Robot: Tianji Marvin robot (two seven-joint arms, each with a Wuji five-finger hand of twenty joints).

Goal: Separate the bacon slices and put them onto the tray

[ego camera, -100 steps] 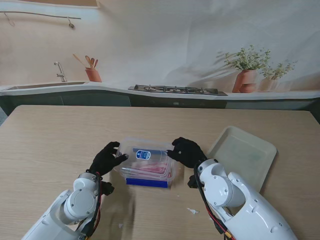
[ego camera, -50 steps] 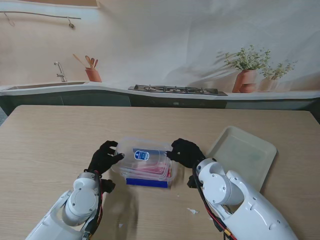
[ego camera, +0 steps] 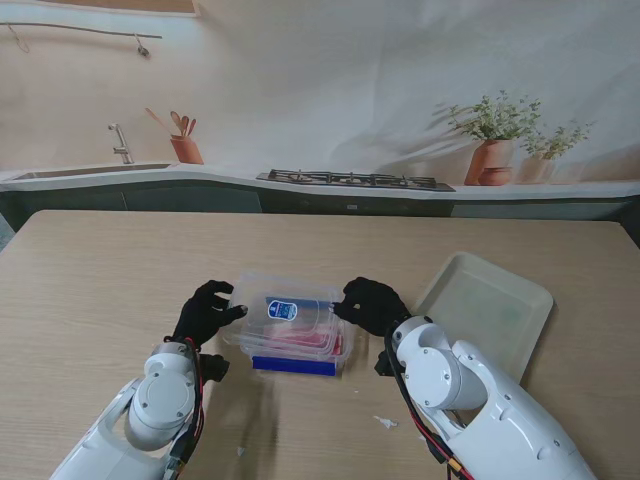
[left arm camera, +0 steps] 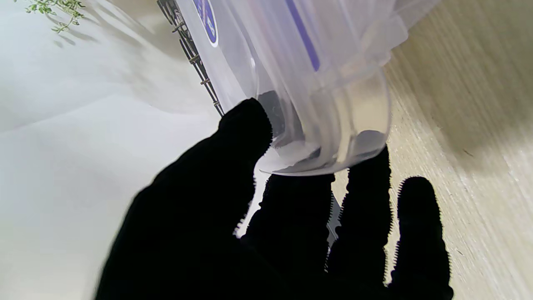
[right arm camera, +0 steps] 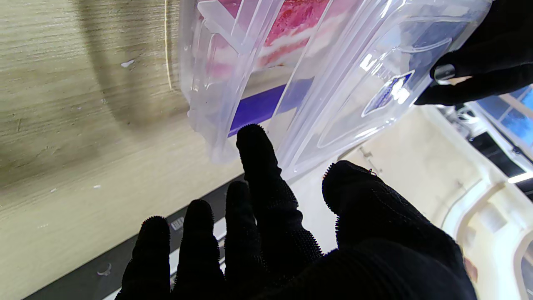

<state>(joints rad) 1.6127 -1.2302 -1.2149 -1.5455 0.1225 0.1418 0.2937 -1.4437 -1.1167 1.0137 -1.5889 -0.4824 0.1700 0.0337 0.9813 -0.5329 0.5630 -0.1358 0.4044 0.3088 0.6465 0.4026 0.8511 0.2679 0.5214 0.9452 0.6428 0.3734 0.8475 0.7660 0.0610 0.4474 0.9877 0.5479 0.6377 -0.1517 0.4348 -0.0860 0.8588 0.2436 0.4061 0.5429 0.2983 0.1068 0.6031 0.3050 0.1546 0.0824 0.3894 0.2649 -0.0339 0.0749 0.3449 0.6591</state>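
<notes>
Setting: wooden worktop [ego camera: 110, 270] in front of a kitchen backdrop with a sink, a hob and potted plants.
Progress: at the very start, as I judge it. No bacon has reached the tray, and the loose lid is being lifted off the box.
Done so far: both hands are at the box, one on each short end.
Left to do: get the lid off, lift out the slices, part them and lay them apart on the tray.
Box: clear plastic container [ego camera: 293, 325] with a lid bearing a round blue label, sitting near the middle of the worktop with a blue clip on its front side.
Box contents: bacon slices [right arm camera: 291, 25], pink and white, seen through the clear wall and bunched together; their number cannot be told.
Tray: pale translucent tray [ego camera: 487, 310] to the right of the box, nothing visible in it.
Left hand [ego camera: 207, 313]: fingers under the left end of the loose lid, thumb over it, grasping it.
Right hand [ego camera: 371, 303]: fingertips pressed to the right end near the lid clip; whether it truly grips I cannot tell.
</notes>
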